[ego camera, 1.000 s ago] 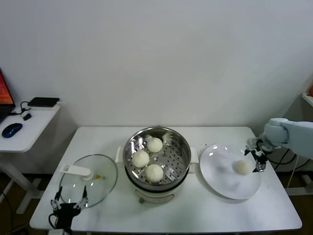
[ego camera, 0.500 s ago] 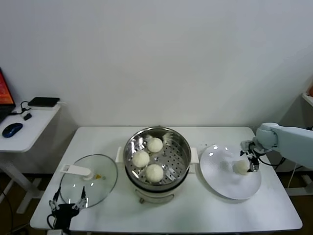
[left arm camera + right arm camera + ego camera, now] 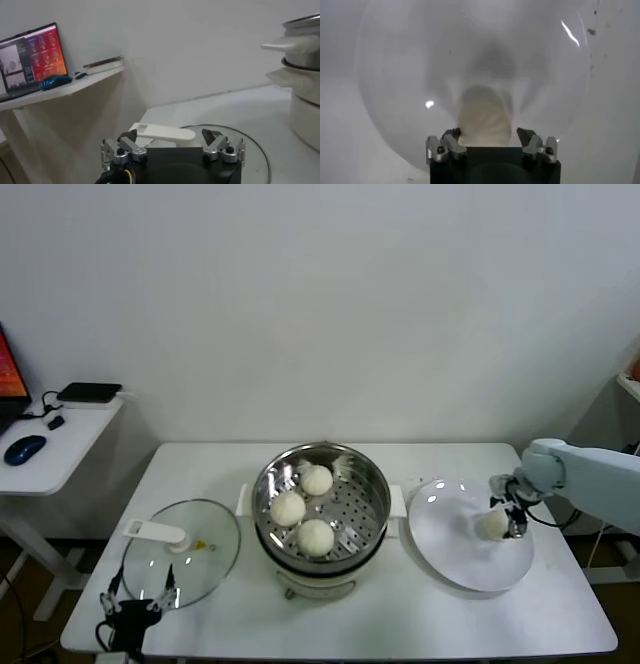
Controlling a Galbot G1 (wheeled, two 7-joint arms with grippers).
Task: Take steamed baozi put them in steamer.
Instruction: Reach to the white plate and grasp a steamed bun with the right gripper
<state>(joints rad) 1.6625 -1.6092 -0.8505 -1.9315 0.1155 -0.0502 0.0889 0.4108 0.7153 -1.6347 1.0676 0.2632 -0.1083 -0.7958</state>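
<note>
The steamer (image 3: 372,484) stands mid-table with three baozi (image 3: 317,480) (image 3: 288,509) (image 3: 315,536) on its perforated tray. A fourth baozi (image 3: 493,526) lies on the white plate (image 3: 452,549) to its right. My right gripper (image 3: 506,517) is down at this bun. In the right wrist view its open fingers (image 3: 489,135) stand either side of the baozi (image 3: 484,116), one fingertip (image 3: 452,135) against it and the other a little clear. My left gripper (image 3: 140,599) is parked open at the table's front left; it also shows in the left wrist view (image 3: 170,136).
The glass lid (image 3: 190,569) with its white handle (image 3: 155,532) lies left of the steamer, just beyond the left gripper. The steamer's side (image 3: 305,65) shows in the left wrist view. A side desk (image 3: 60,449) with a mouse stands at the far left.
My right gripper has moved left from the plate's right rim and now straddles the baozi on the plate. The left arm and the steamer's buns have not moved.
</note>
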